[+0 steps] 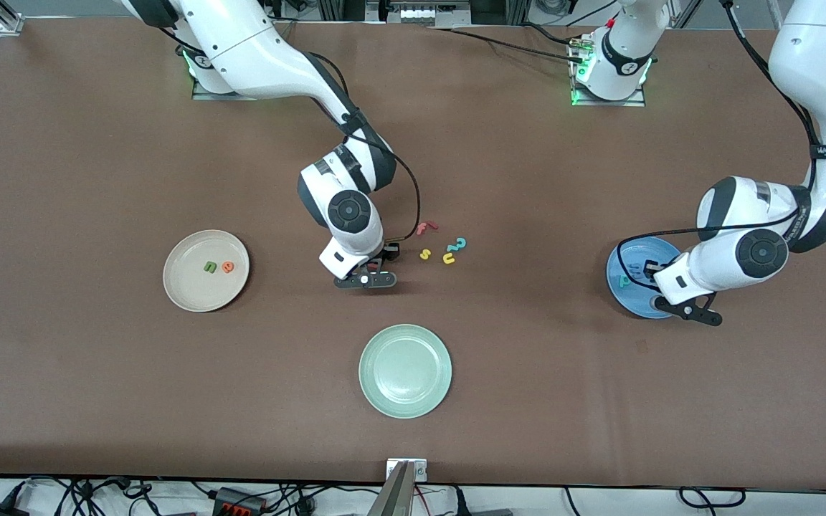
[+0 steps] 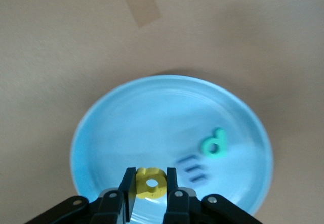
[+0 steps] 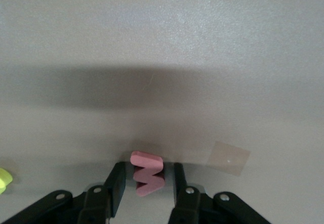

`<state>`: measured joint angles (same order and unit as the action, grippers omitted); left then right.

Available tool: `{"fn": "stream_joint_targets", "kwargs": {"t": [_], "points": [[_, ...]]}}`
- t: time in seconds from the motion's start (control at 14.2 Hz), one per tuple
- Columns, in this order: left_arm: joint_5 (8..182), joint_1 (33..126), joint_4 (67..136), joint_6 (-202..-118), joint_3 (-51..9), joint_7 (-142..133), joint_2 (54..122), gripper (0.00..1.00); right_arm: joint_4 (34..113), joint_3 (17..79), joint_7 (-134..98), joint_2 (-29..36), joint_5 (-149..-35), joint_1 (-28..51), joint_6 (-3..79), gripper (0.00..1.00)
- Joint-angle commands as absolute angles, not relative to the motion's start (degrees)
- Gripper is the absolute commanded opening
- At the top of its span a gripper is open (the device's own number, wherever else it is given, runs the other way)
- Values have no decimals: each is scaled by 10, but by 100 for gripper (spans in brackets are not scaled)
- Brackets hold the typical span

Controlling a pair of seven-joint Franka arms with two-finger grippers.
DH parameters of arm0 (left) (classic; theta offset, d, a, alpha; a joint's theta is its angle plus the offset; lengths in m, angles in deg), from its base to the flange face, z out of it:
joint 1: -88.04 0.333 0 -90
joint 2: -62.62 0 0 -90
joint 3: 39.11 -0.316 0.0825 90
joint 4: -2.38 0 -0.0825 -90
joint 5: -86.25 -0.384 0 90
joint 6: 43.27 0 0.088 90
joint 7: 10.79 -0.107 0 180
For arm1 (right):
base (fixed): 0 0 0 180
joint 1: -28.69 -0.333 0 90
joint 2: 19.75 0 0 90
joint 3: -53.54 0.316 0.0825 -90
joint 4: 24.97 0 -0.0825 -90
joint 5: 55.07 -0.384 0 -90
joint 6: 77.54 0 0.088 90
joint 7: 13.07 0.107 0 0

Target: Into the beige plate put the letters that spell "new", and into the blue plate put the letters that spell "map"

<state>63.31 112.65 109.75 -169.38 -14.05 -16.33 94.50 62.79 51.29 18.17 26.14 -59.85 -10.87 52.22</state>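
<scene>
My left gripper [image 2: 151,183] hangs over the blue plate [image 2: 131,128], shut on the yellow "a" [image 2: 144,188]. The blue "m" [image 2: 193,167] and teal "p" [image 2: 215,144] lie in that plate [image 1: 624,297]. My right gripper [image 3: 147,181] is down at the table beside the loose letters. The red-pink "w" [image 3: 148,176] stands between its fingers, and a small gap shows on each side. The green "n" [image 1: 209,266] and orange "e" [image 1: 228,267] lie in the beige plate [image 1: 176,287].
A pale green plate [image 1: 404,370] sits nearer the front camera, mid-table. Beside the right gripper lie a red "f" [image 1: 426,227], a yellow "s" [image 1: 425,254], a yellow "u" [image 1: 449,258] and a teal curly shape [image 1: 459,244].
</scene>
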Motion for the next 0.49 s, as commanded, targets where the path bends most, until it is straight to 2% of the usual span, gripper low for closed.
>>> {"fn": "stream_joint_targets", "kwargs": {"t": [0.0,0.07,0.21,0.42], "points": [[612,1138,1097,-1705,-134,-190,948,56,614,508,183,269,-603,-112,521,19],[612,1138,1097,-1704,-133,-191,947,100,614,508,181,268,-603,-106,521,15],[612,1137,1097,-1696,-129,-191,942,100,614,504,181,265,-604,-102,520,9],[613,1134,1089,-1644,-114,-190,910,100,611,501,171,252,-601,-59,515,8]]}}
